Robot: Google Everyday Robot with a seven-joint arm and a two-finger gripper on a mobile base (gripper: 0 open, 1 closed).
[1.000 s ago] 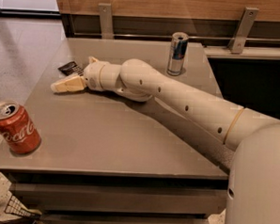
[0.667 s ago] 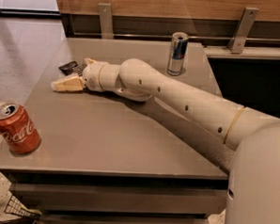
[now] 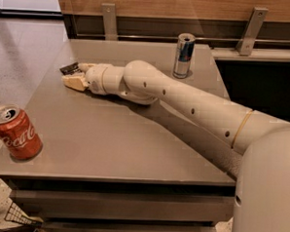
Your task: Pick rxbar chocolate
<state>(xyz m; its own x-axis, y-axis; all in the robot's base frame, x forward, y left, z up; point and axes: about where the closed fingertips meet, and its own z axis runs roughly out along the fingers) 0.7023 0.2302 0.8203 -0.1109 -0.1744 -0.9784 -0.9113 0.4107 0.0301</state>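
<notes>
Gripper moved slightly and closed partway in 1 second: it is at rxbar chocolate [image 3: 69, 68], far-left edge of desk [image 3: 133, 151]; I cannot tell its hold, and the pick is probably pending.

Two cans [image 3: 16, 132] [image 3: 183, 55], one rxbar chocolate [image 3: 69, 68], one end effector [image 3: 75, 78] at it

Cream-white arm [image 3: 194, 108] of rounded tubular segments, small dark holes along its side, thin tan band near the bulky pale base [image 3: 270, 193], yellowish-tan gripper [image 3: 73, 79] low at the tabletop's [image 3: 109, 140] far-left corner.
</notes>
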